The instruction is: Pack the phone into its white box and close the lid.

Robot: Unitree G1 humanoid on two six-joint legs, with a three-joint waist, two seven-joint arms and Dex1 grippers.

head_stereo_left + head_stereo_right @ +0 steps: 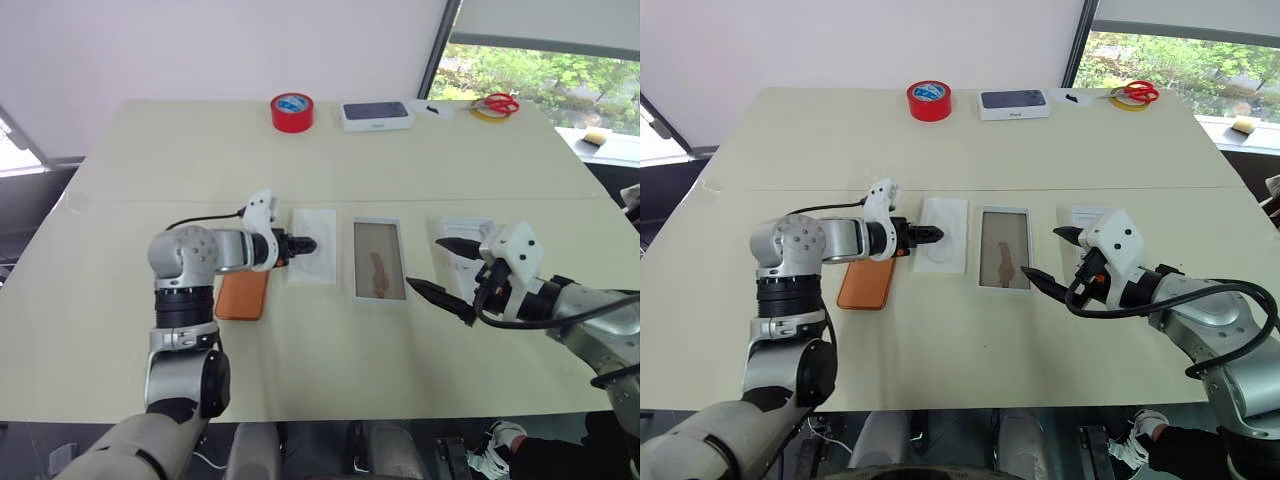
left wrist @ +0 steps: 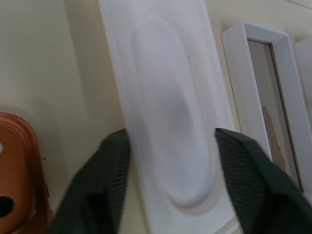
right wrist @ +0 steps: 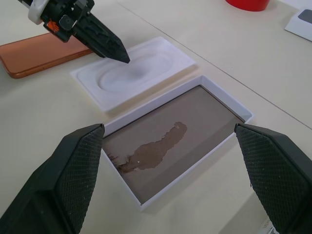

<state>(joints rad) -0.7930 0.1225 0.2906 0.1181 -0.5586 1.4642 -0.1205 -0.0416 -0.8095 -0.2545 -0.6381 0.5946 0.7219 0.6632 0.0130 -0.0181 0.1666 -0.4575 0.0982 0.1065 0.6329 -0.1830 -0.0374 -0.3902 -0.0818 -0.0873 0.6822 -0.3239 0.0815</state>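
1. I see the flat orange smartphone [image 1: 864,283] lying on the cream table [image 1: 970,360], beside the flat white moulded insert with an oval recess [image 1: 942,235].
2. My left gripper [image 1: 932,234] hovers over that insert, fingers part-way apart and straddling its width in the wrist view; I cannot tell whether they touch it.
3. The shallow white cardboard tray with a tan-brown floor [image 1: 1003,247] sits just right of the insert, with nothing in it.
4. My right gripper [image 1: 1055,257] hangs near the tray's right side, fingers spread wide, holding nothing.
5. A white rectangular piece [image 1: 1088,216] lies behind it; I cannot tell whether it is the lid.
6. At the far edge sit a red tape roll [image 1: 929,100] and a white box with a dark top [image 1: 1014,103].
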